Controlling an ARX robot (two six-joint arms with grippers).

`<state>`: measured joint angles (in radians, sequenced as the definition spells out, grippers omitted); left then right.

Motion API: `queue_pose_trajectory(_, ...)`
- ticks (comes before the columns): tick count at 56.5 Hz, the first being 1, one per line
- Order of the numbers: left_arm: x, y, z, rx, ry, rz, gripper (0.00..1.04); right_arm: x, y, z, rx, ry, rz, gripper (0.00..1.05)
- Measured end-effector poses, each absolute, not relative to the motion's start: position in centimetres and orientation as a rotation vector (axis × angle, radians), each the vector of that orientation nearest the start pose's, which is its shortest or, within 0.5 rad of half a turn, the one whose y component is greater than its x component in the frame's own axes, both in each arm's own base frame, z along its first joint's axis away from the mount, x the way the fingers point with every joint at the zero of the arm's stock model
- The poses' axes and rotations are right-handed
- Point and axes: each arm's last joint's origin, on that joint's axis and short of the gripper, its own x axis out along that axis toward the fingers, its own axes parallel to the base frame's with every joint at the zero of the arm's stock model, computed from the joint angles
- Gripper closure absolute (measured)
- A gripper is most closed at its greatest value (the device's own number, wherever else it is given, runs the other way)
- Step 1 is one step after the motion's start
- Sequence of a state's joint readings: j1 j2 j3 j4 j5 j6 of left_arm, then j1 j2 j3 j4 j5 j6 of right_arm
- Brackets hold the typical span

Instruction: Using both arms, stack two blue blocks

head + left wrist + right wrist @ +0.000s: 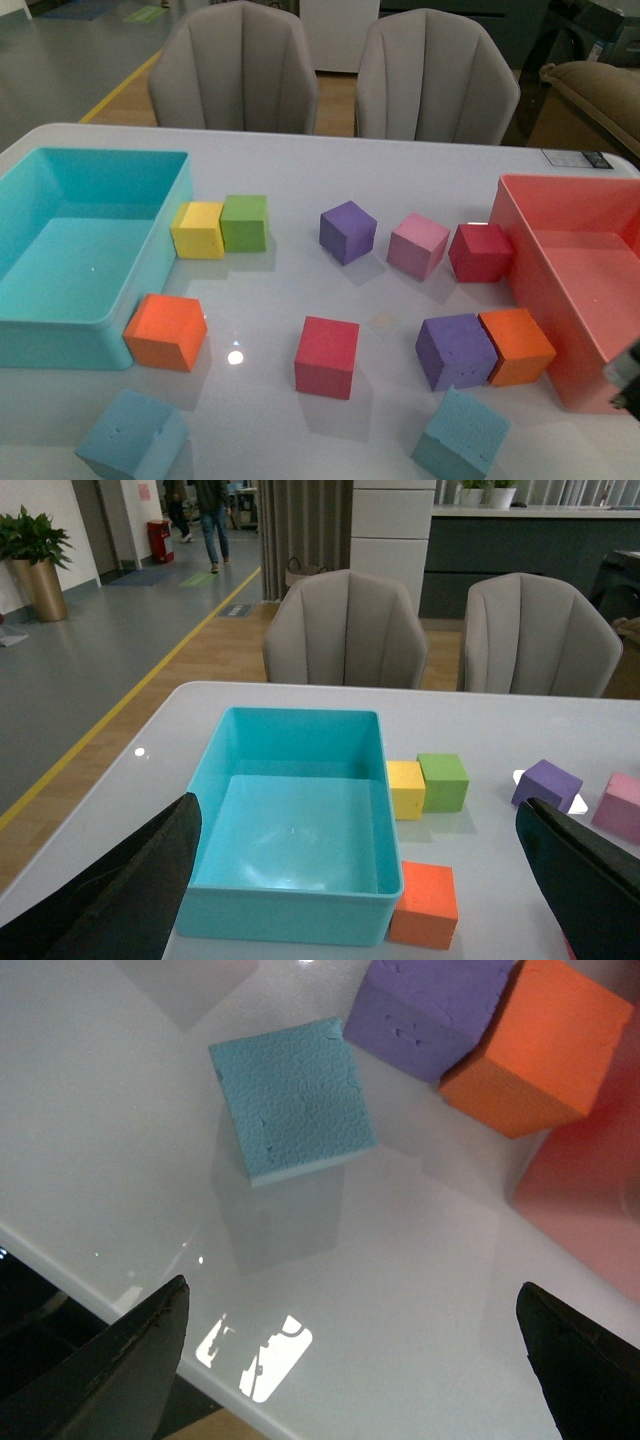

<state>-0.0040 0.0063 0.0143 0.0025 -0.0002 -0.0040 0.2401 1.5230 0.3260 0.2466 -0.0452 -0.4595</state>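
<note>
Two light blue blocks sit near the table's front edge, one at the front left and one at the front right, well apart. The right wrist view shows the right one lying flat on the white table beside a purple cube. My right gripper hovers open above the table edge a little short of this block, with nothing between its fingers. My left gripper is open, held up short of the turquoise bin, and no blue block shows in its view.
The turquoise bin stands at the left and a pink bin at the right. Between them lie orange, red, purple, orange, yellow and green cubes. Two chairs stand behind the table.
</note>
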Motion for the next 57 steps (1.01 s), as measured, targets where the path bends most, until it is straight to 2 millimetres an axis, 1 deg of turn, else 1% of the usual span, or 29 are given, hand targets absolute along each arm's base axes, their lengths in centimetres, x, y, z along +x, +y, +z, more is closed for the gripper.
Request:
queue_pose_trajectory(4, 9.7, 0.0, 16.8, -0.004, -0.01, -0.004, 0.09, 21.4, 5.6, 7.3, -0.546, 0.908, 0.507, 0.09)
queue_pose_trajectory(7, 9.7, 0.0, 16.8, -0.004, -0.01, -0.004, 0.09, 21.9, 5.9, 6.6, -0.565, 0.935, 0.526, 0.09)
queue_pose_trajectory(16, 9.7, 0.0, 16.8, -0.004, -0.01, -0.004, 0.09, 22.9, 6.9, 5.1, -0.605, 0.982, 0.583, 0.09)
queue_pose_trajectory(28, 9.7, 0.0, 16.8, -0.004, -0.01, -0.004, 0.09, 24.8, 8.1, 4.2, -0.633, 0.995, 0.598, 0.09)
queue_pose_trajectory(44, 9.7, 0.0, 16.8, -0.004, -0.01, -0.004, 0.09, 26.6, 8.9, 3.3, -0.647, 1.017, 0.6, 0.09)
queue_pose_trajectory(57, 9.7, 0.0, 16.8, -0.004, -0.01, -0.004, 0.09, 27.7, 9.7, 1.9, -0.654, 1.043, 0.623, 0.09)
